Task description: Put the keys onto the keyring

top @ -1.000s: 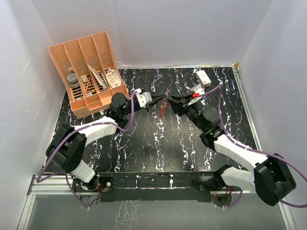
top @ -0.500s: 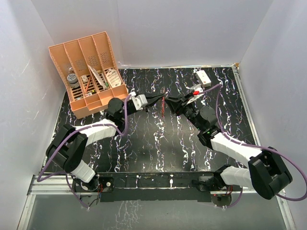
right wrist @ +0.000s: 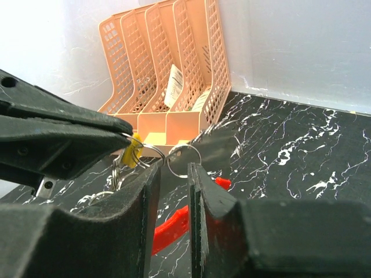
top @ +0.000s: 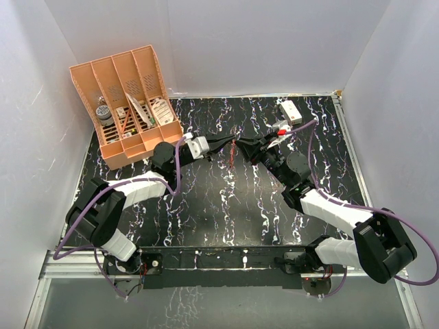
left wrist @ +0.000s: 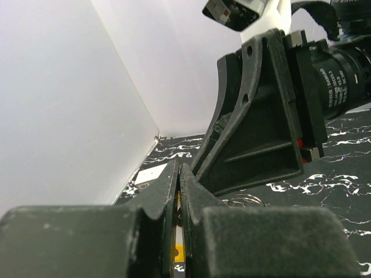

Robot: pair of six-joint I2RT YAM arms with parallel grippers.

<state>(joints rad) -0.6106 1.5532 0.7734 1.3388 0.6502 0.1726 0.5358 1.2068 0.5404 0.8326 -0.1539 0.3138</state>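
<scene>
Well, a black, white-veined table (top: pixel 206 205) sits inside plain white walls (top: pixel 274 41). At ten o'clock an orange file rack (top: pixel 127 103) holds a grey round item (top: pixel 103 111) and tagged papers (top: pixel 162 110). Toward twelve, the left gripper (top: pixel 228 142) is pinched on the yellow-headed keys (right wrist: pixel 132 152), with the red keyring (top: pixel 233 150) just beside. The right gripper (top: pixel 243 143) shows a narrow gap, and I cannot tell whether it grips anything. A white box (top: pixel 291 110) lies at one o'clock.

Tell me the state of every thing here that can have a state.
left claw: shut on the keys.
keys: hanging from the left claw by a yellow head.
right claw: slightly open, metal ring at its tips.
red keyring: below both claws; lying or hanging, unclear.
orange file organizer: upright, slots partly filled.
white box: lying flat on the table.
</scene>
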